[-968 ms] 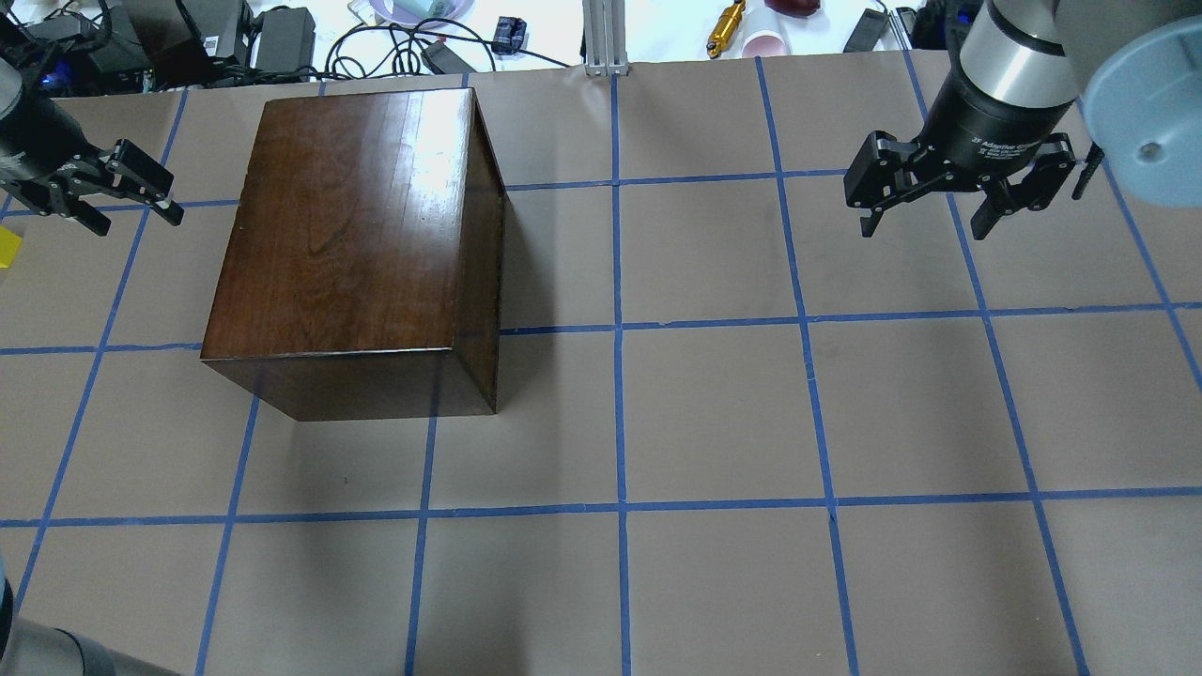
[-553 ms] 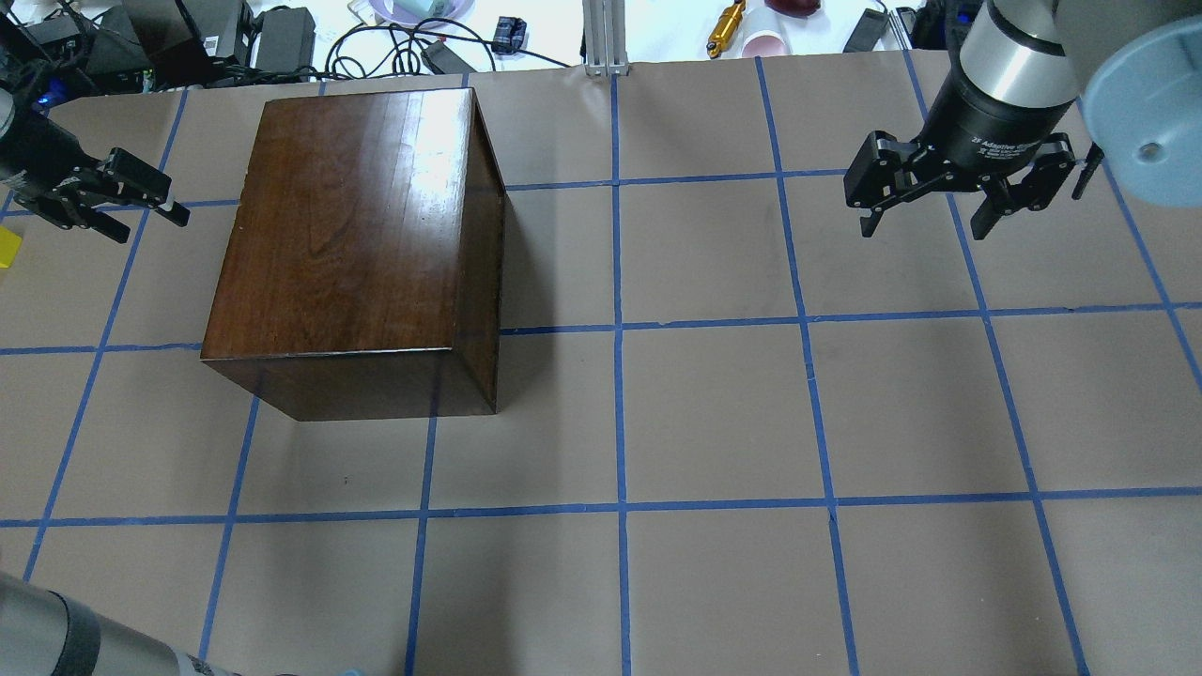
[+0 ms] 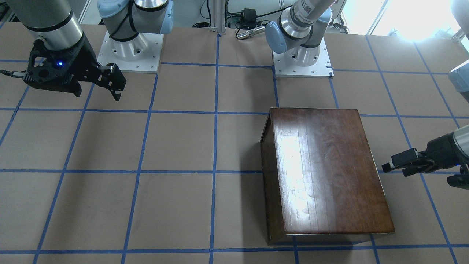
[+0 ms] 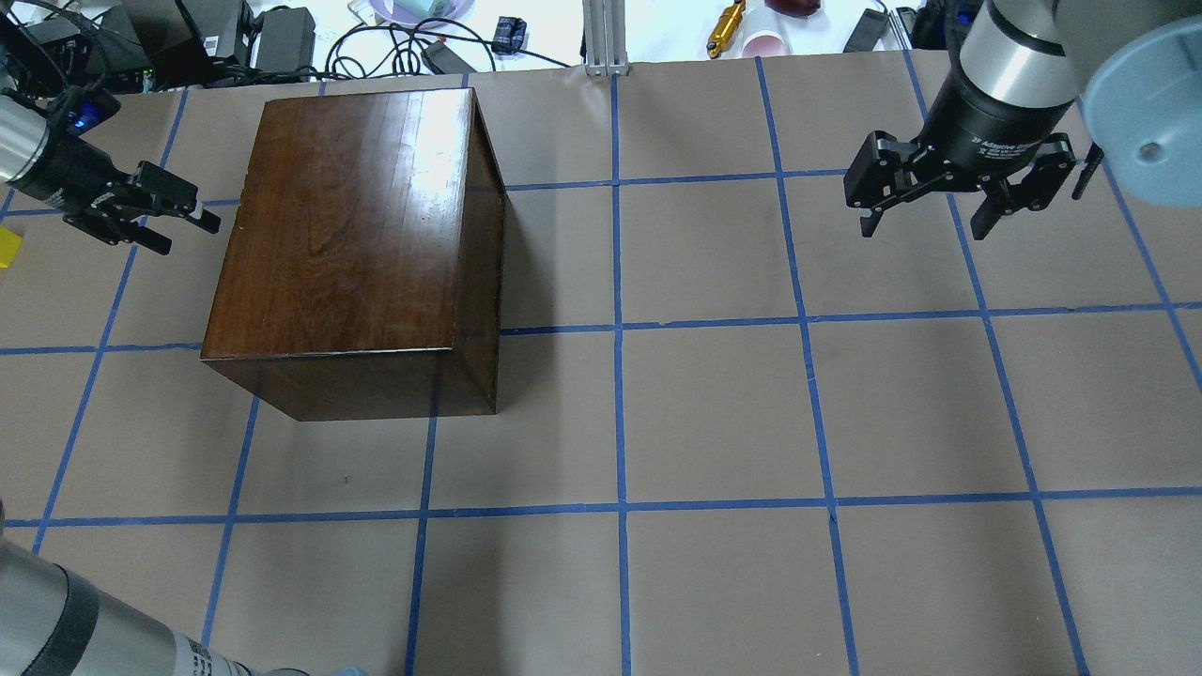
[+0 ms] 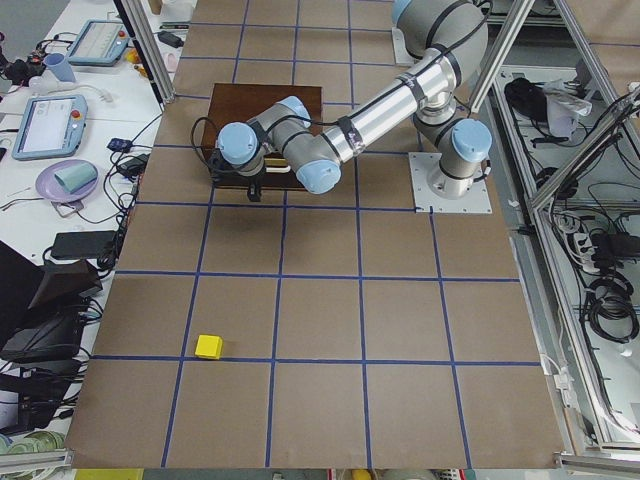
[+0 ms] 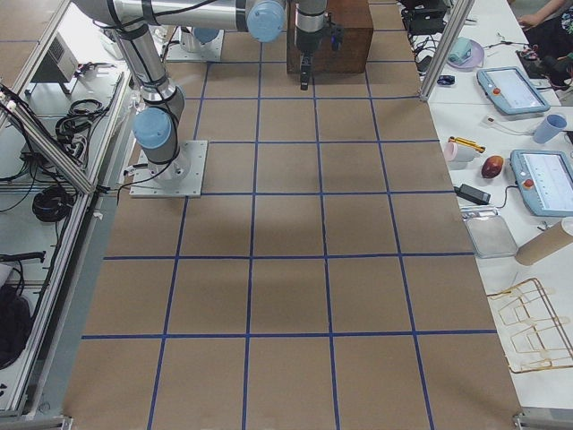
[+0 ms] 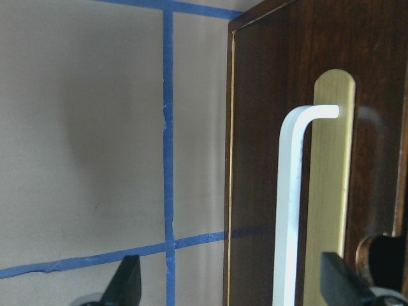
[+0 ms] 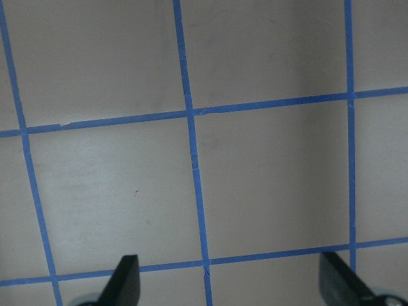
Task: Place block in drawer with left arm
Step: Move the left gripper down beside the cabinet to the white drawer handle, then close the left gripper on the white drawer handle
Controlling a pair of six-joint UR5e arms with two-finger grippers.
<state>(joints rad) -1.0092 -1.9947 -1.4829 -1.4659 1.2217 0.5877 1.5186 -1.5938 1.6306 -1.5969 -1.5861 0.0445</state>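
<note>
- My left pincer (image 4: 183, 235) is wide open and holds nothing; it points mostly down, fingertips near the cabinet's left side face; just short of that face, not touching it.
- Left wrist view: the drawer (image 7: 255, 159) front fills the right half; dark brown panel, flush in the cabinet, so shut; an upright brass plate (image 7: 331, 191) on it carries a white bent handle (image 7: 290, 204); the handle sits in line between my two fingers.
- Cabinet (image 4: 347, 225): glossy dark brown; stands on the desk (image 4: 714, 404) in its left half, close to the far edge.
- Block (image 5: 208, 346): yellow cube, lying on the desk near the left edge, toward the far-left corner; well apart from the cabinet, with my left pincer roughly between the two; not in the drawer.
- My right pincer (image 4: 925, 230) is also spread open and empty; raised over bare desk in the right half; its wrist view shows only paper and blue tape lines.
</note>
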